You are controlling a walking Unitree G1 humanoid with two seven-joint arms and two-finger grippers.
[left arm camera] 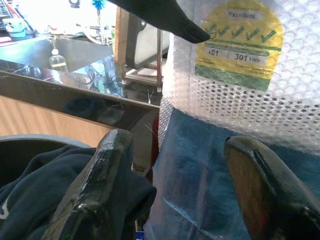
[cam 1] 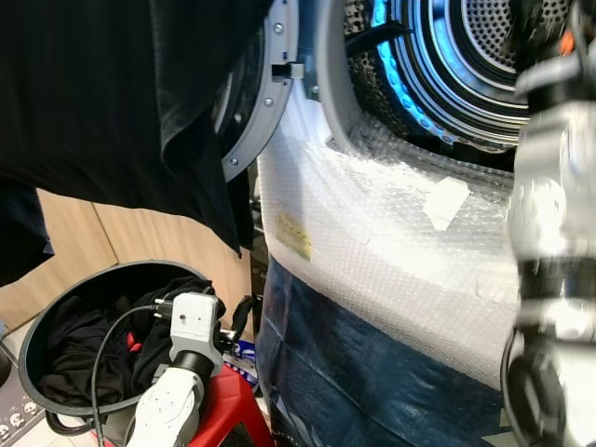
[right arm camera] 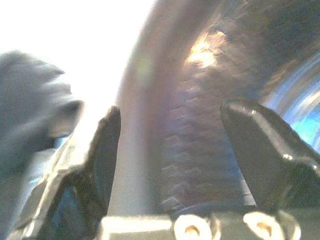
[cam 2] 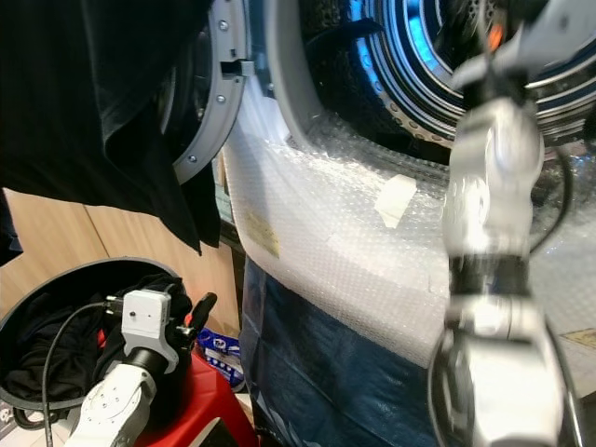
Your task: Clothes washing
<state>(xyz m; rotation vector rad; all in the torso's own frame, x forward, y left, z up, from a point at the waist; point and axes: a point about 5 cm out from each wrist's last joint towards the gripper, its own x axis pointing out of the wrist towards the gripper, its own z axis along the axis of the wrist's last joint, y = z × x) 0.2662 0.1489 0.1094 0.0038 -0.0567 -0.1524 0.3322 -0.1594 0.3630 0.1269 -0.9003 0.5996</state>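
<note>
Up at the far right, the right gripper (right arm camera: 170, 145) moves in front of the washing machine's open drum (cam 1: 484, 56), fingers spread wide with nothing between them — a black garment (cam 1: 121, 102) hangs across the upper left, in front of the open door (cam 1: 265, 93). Low at the near left, the left gripper (left arm camera: 185, 190) also stands wide and empty, just above the dark clothes (cam 1: 84, 349) piled in a round basket (cam 1: 37, 331) beside the bubble-wrapped machine front (cam 1: 391, 251).
</note>
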